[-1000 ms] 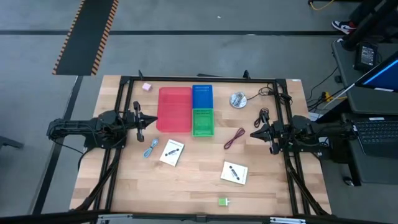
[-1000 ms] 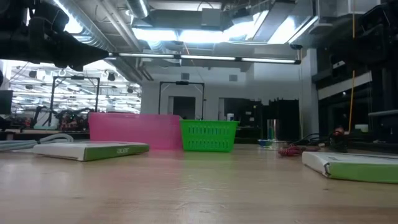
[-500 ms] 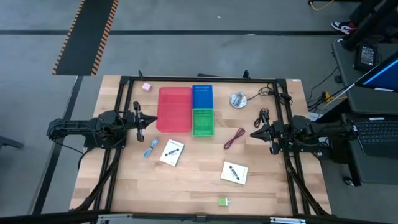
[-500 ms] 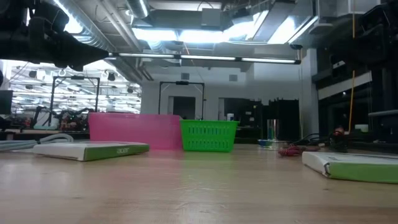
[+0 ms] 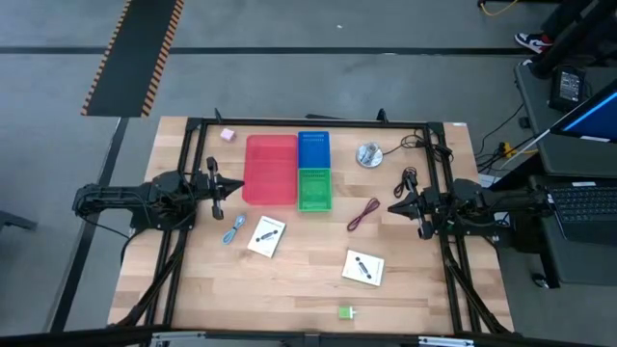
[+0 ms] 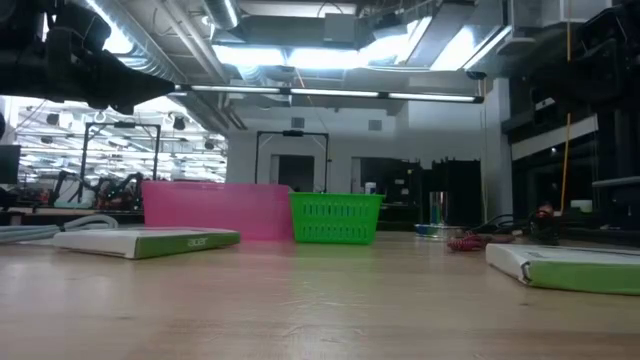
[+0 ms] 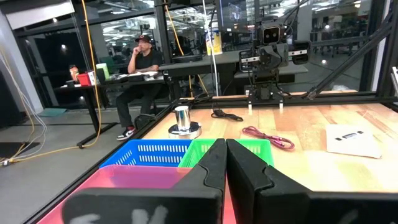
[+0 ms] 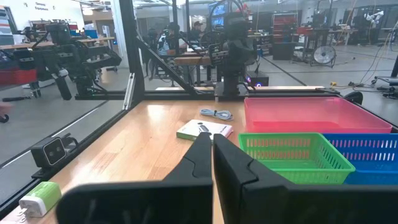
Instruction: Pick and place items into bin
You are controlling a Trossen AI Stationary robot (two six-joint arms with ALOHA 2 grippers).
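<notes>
The wooden table (image 5: 289,289) is seen from above, framed by black rails. Near its far middle three bins are grouped: a pink bin (image 5: 270,170), with a blue bin (image 5: 313,149) and a green bin (image 5: 314,189) touching its right side, the green one nearer the front. The left gripper (image 5: 218,186) is held just left of the pink bin, its fingers pressed together and empty, as the left wrist view shows. The right gripper (image 5: 397,205) is held at the table's right side, likewise closed narrow with nothing between the fingers.

One white card (image 5: 267,235) is lying in front of the pink bin, and a second card (image 5: 364,267) is placed further right and forward. A grey-blue cable (image 5: 232,229) is found just left of the first card. A dark red cable (image 5: 363,214) is lying between the green bin and the right gripper. A pink block (image 5: 228,135) is set at the far left corner, a green block (image 5: 345,312) near the front edge. A silver disc (image 5: 368,153) stands right of the blue bin.
</notes>
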